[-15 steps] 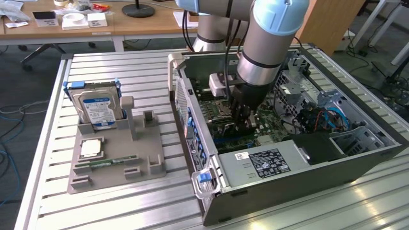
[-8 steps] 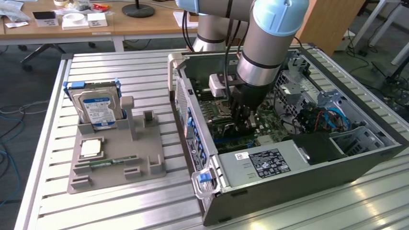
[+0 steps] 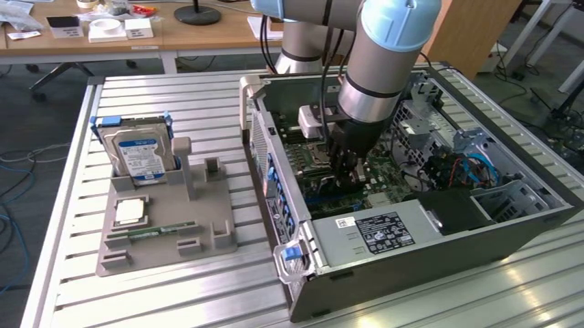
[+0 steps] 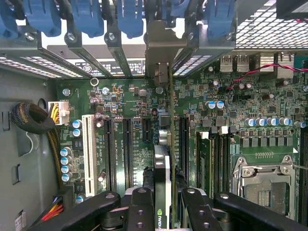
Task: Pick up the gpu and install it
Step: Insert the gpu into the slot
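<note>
A: Where's the gpu (image 4: 163, 183)?

B: Pinched edge-on between the gripper (image 4: 163, 211) fingers, jaws partly closed on it, 1 card only.

A: Its long axis?

B: Running straight away from the gripper along the motherboard (image 4: 240, 96) slots, bracket end (image 4: 161, 48) toward the rear slot openings. It looks seated low, though I can't confirm.

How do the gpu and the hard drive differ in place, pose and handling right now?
The gpu is inside the computer case, over the motherboard; the hard drive is outside, on the grey holder. The gpu is clamped in the gripper, edge-on toward the board; the hard drive stands untouched. The gpu is a thin card; the hard drive is a boxy silver block with a blue label. Both stand on edge.
</note>
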`<state>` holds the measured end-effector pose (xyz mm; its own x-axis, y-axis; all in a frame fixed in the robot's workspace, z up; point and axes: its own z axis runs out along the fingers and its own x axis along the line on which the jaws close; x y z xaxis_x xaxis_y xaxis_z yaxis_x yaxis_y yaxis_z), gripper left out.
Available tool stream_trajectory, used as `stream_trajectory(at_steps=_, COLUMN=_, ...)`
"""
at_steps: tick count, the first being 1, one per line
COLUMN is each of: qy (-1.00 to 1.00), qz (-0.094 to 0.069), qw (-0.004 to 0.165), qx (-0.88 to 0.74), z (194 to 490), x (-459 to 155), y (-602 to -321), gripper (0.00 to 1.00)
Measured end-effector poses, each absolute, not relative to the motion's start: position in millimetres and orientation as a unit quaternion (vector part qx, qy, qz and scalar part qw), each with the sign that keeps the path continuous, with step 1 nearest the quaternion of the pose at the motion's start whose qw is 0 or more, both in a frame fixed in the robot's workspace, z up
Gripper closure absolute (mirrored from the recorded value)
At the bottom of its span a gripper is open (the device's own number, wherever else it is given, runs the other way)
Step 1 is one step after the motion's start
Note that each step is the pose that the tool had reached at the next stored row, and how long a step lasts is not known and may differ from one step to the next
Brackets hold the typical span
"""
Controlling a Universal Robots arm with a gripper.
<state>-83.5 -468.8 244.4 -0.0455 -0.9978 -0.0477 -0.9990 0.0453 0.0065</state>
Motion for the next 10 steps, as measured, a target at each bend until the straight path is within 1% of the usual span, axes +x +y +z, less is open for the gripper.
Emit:
stream_trajectory(at_steps=7, qy=0.723, qz=0.019, qw=0.015, qx=-0.691, z=244.5, x=-83.5, y=-468.8, gripper=0.72)
stream_trajectory(at_steps=9, qy=0.723, qz=0.019, qw=0.015, qx=-0.691, z=244.4, x=-83.5, y=-468.8, gripper=0.60)
stream_trajectory(at_steps=10, qy=0.723, qz=0.019, qw=0.015, qx=-0.691, z=244.4, x=-83.5, y=-468.8, gripper=0.60)
